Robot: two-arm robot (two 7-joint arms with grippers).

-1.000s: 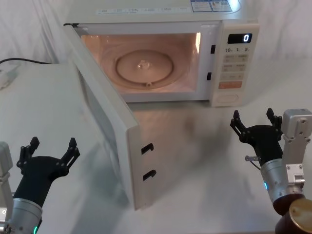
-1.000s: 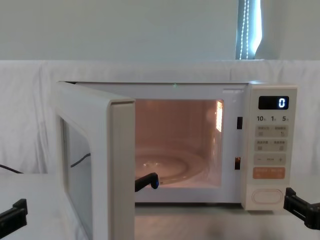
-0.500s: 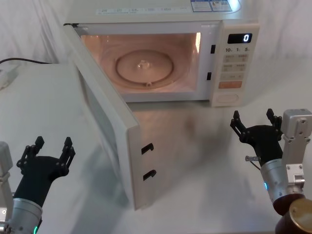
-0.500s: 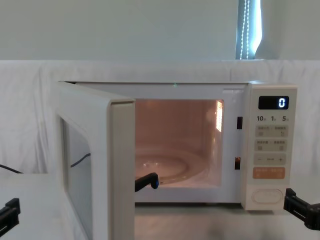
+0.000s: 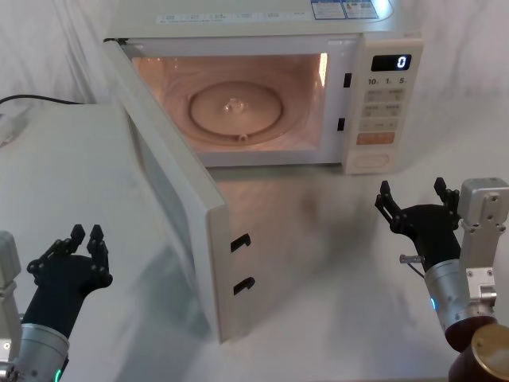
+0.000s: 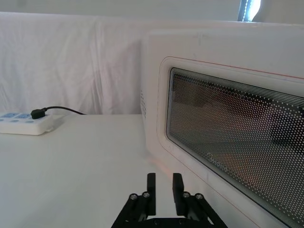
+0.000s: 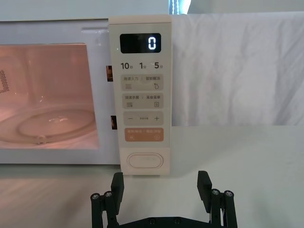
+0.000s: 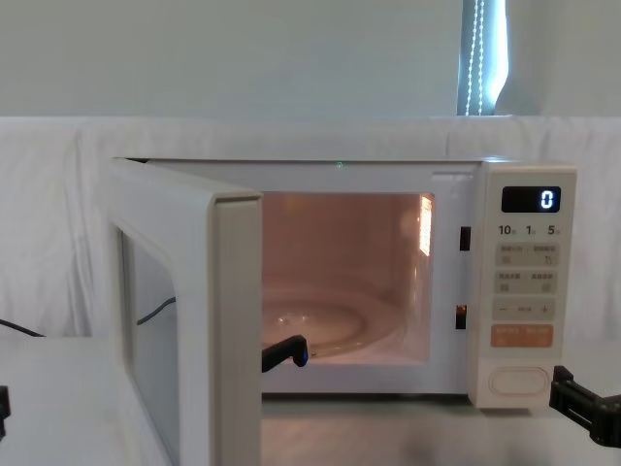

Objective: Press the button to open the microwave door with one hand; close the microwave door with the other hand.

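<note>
The microwave door (image 5: 171,215) is standing wide open, swung out toward the robot on its left-side hinge, and the lit cavity with its glass turntable (image 5: 235,110) is showing behind it. The door's free edge with two dark latch hooks is facing the robot.

The left gripper (image 5: 86,236) is hovering low over the table (image 5: 71,167), on the outer, windowed side of the door and apart from it. Its fingers (image 6: 151,187) are standing nearly together, with only a narrow slit between them and nothing held. In the left wrist view the door's dark dotted window (image 6: 237,142) is lying just ahead of those fingertips and to one side, not touching them. A white power strip (image 6: 26,124) with a black plug is sitting well beyond the fingers, near the white cloth backdrop.

The right gripper (image 5: 417,199) is hanging above the table in front of the keypad panel (image 5: 383,103), with its fingers (image 7: 117,183) spread wide and empty. The button (image 7: 145,160), the plain oval at the foot of the panel, is lying straight ahead of the gap between these fingers, with bare table between. The display above it is reading 0.
</note>
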